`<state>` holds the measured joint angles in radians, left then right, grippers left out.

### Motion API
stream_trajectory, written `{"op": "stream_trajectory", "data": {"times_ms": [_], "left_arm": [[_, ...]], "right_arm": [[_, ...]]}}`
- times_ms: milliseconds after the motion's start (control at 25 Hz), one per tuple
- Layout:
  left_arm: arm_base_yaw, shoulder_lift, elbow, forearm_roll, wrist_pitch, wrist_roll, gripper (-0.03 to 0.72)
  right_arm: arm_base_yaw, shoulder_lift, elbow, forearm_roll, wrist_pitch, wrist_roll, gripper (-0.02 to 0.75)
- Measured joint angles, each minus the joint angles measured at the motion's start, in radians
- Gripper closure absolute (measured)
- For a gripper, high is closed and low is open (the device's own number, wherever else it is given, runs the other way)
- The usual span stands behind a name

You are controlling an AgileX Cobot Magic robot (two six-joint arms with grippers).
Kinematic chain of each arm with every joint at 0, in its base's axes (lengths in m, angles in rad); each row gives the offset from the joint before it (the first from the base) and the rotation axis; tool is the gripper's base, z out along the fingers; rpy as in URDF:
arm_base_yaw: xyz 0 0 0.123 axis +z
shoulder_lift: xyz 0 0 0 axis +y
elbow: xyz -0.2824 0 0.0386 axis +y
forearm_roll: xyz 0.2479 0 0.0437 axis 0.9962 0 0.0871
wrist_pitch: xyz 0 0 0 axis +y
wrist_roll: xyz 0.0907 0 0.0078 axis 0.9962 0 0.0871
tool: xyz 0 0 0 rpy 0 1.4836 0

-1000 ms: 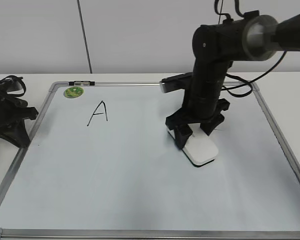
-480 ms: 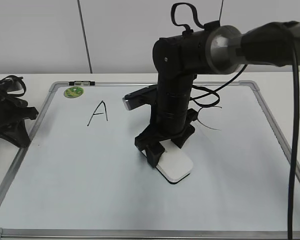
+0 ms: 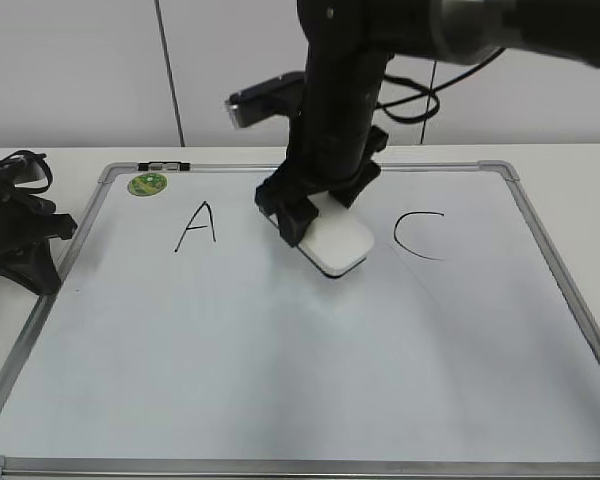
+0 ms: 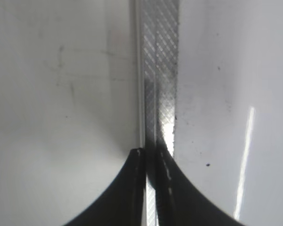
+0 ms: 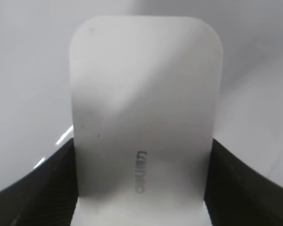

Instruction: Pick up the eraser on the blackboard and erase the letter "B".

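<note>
The white eraser (image 3: 337,243) lies flat on the blackboard (image 3: 280,360), between the black "A" (image 3: 197,227) and the black "C" (image 3: 417,234). My right gripper (image 3: 315,215) is shut on the eraser and stands upright over it. In the right wrist view the eraser (image 5: 144,108), with its grey lettering, fills the space between the jaws (image 5: 142,162). No letter "B" shows; the arm and the eraser cover the spot between "A" and "C". My left gripper (image 3: 25,255) rests at the board's left edge, shut and empty (image 4: 151,155).
A round green sticker (image 3: 147,184) sits at the board's back left corner. The left wrist view looks down on the board's silver metal frame (image 4: 158,70). The board lies on a white table (image 3: 60,160) in front of a white wall.
My right arm has carried the eraser from the board's right side leftward and toward the back. The "C", hidden before, now shows. The left arm has not moved.
</note>
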<state>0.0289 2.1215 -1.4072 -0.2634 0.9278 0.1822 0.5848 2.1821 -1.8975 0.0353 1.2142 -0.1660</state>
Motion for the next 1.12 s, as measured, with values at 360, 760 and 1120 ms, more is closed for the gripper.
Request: {"op": "stream_trajectory", "data": {"times_ms": [360, 760, 1120], "left_arm": [[0.0, 0.0, 0.0, 0.0, 0.0, 0.0, 0.676], [0.0, 0.0, 0.0, 0.0, 0.0, 0.0, 0.673], [0.0, 0.0, 0.0, 0.0, 0.0, 0.0, 0.671]], "right_arm": [[-0.105, -0.161, -0.022, -0.046, 0.016, 0.013, 0.187], [-0.368, -0.295, 0.175, -0.053, 0.018, 0.056, 0.188], [-0.519, -0.347, 0.443, -0.003, -0.076, 0.07, 0.188]]}}
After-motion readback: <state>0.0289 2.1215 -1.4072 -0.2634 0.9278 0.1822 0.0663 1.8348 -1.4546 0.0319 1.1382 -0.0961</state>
